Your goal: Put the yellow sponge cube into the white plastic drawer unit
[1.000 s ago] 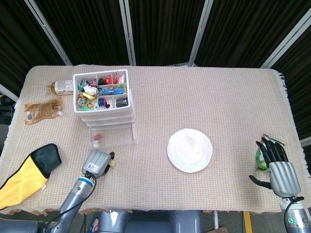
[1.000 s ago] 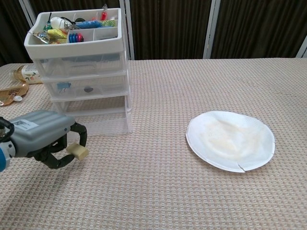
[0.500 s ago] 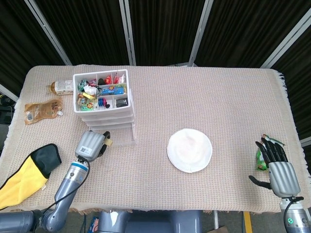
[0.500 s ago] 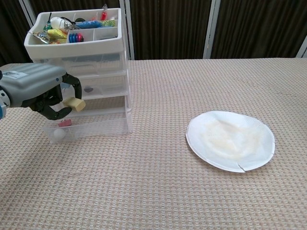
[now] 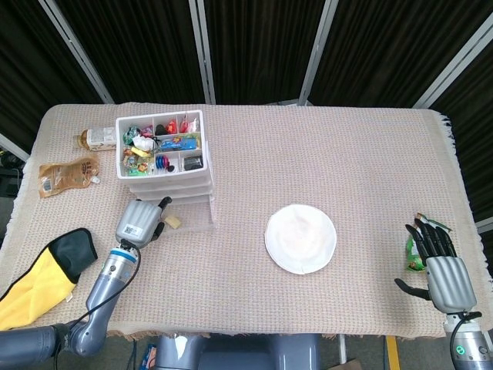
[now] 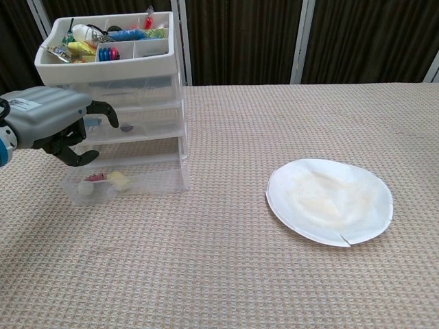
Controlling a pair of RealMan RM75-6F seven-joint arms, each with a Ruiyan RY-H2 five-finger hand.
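Note:
The yellow sponge cube [image 6: 118, 181] [image 5: 174, 222] lies inside the pulled-out bottom drawer [image 6: 147, 184] of the white plastic drawer unit [image 5: 163, 163] [image 6: 116, 82], beside a small red and white item. My left hand [image 6: 56, 123] [image 5: 139, 219] hovers just above the drawer's left part, fingers spread and holding nothing. My right hand [image 5: 441, 266] hovers above the table's right front edge, fingers apart and empty; the chest view does not show it.
A white paper plate [image 5: 300, 238] [image 6: 330, 200] lies mid-table. A bottle [image 5: 98, 138] and a brown pouch [image 5: 68, 174] lie left of the unit. A yellow and black cloth [image 5: 42, 274] sits at the front left. A green packet [image 5: 416, 254] lies by my right hand.
My left hand carried the sponge cube from the front of the table up over the open drawer, then let it go; the cube now lies in the drawer. The right hand stayed still.

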